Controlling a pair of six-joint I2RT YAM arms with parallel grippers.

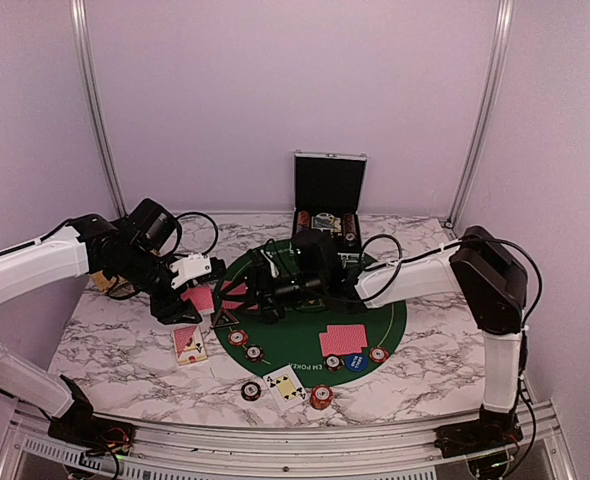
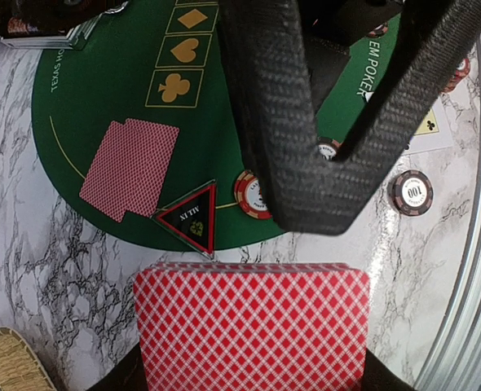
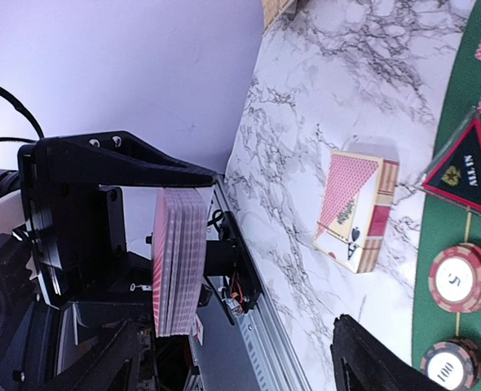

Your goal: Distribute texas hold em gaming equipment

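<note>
My left gripper (image 1: 203, 296) is shut on a deck of red-backed cards (image 2: 253, 326) and holds it above the marble just off the mat's left edge. The right wrist view shows the deck edge-on (image 3: 179, 261). My right gripper (image 1: 252, 293) is open and empty, its black fingers (image 2: 281, 122) spread close in front of the deck. A dark triangular token (image 2: 193, 216) and a red-and-white chip (image 2: 253, 195) lie at the mat's rim. Two red-backed cards (image 2: 130, 167) lie face down on the mat. A card box (image 1: 189, 343) lies on the marble.
The green felt mat (image 1: 305, 330) holds another card pair (image 1: 343, 340), chips and a blue disc (image 1: 356, 363). Face-up cards (image 1: 287, 385) and chips (image 1: 321, 397) lie near the front edge. An open metal case (image 1: 329, 185) stands at the back. A straw basket (image 2: 12, 358) sits far left.
</note>
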